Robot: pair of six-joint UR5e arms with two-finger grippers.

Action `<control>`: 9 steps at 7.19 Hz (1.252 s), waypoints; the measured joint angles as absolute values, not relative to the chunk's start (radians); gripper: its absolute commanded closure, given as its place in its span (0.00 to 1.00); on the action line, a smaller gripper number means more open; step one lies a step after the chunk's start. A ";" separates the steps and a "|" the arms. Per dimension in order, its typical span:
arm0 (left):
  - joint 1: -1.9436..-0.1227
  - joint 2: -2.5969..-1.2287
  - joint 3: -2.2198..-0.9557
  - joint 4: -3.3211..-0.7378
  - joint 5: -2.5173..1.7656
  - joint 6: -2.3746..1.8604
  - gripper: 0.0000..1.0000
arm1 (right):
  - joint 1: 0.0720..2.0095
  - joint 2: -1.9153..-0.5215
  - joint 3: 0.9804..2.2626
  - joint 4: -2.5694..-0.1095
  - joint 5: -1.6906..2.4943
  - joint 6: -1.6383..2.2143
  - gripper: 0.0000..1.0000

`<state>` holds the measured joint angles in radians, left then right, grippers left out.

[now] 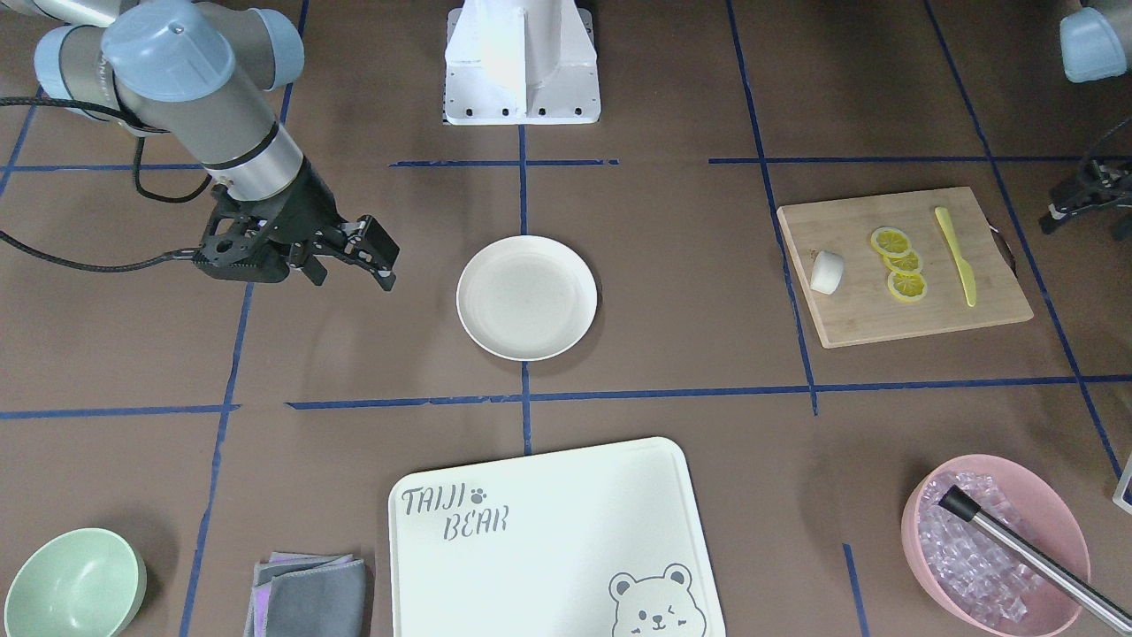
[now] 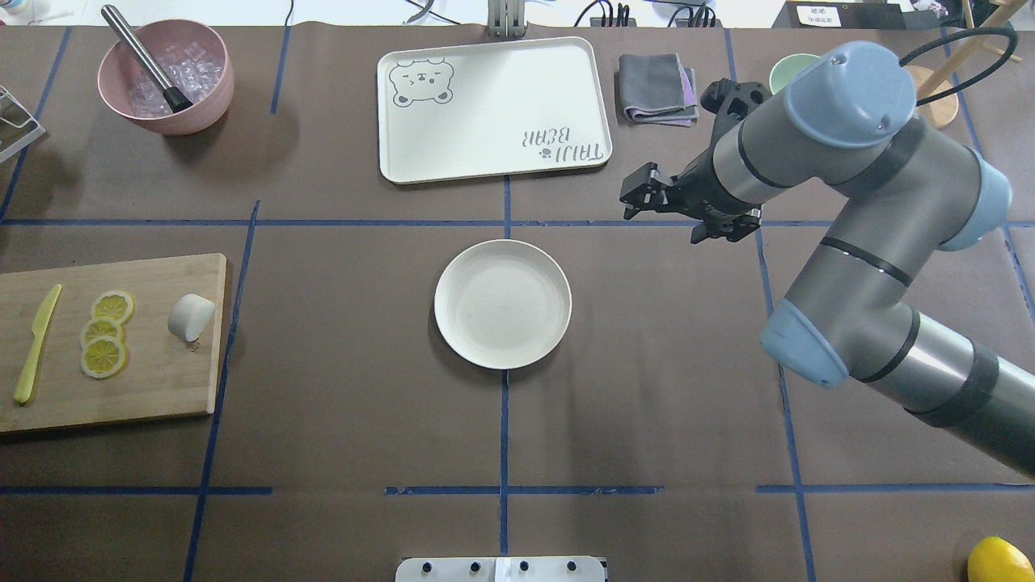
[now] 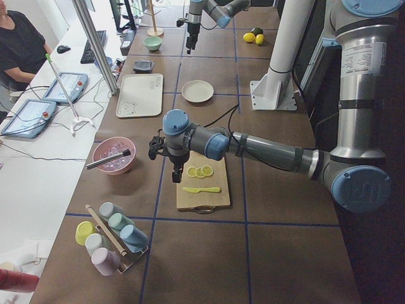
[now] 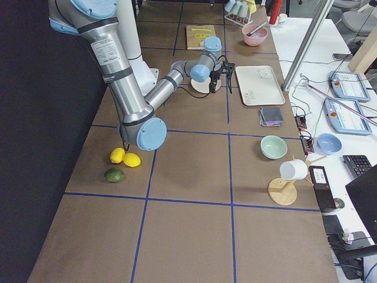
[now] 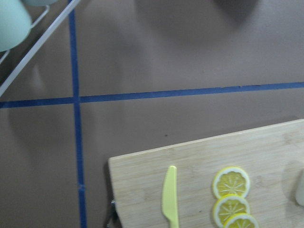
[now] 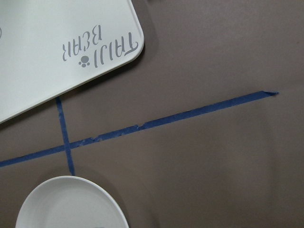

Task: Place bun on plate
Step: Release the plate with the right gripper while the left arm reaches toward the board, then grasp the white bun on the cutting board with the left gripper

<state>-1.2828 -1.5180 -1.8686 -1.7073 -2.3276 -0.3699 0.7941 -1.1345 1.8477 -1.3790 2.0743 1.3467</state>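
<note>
**Right claw** [image 1: 352, 276]: held above the table and pointing down. The jaws stand wide apart with nothing between them. Its wrist view looks down on table paper and blue tape.

**Left claw** [image 3: 174, 175]: hangs above the table. Only part of it shows in the front view and its wrist view shows no fingers, but it is wide open.

**Bun** [image 1: 827, 272]: rests on the wood board [image 1: 920, 323], at the end farther from the left claw. It is well apart from both claws and touched by neither.

**Between bun and left claw:** three overlapping lemon slices [image 1: 902, 263] come first. A yellow knife [image 1: 957, 257] then lies flat near the board end closest to that claw.

**Plate** [image 1: 526, 297]: sits on the table near the right claw, between that claw and the bun. The bun is not on it.

**Tray** [image 1: 548, 531]: white, bear-printed, lying beyond the right claw on the side away from the robot's base. In the right wrist view its lettered corner shows at the top and the plate's rim at the bottom.
</note>
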 measured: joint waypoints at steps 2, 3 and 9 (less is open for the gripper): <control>-1.119 -1.519 -1.959 -1.712 -2.226 -0.568 0.00 | 0.878 -1.197 1.883 -1.415 2.127 1.217 0.00; -1.032 -1.519 -2.007 -1.717 -2.168 -0.679 0.01 | 0.929 -1.236 1.889 -1.420 2.156 1.129 0.00; -0.770 -1.634 -1.832 -1.937 -2.003 -0.960 0.05 | 1.186 -1.503 1.882 -1.420 2.240 0.540 0.00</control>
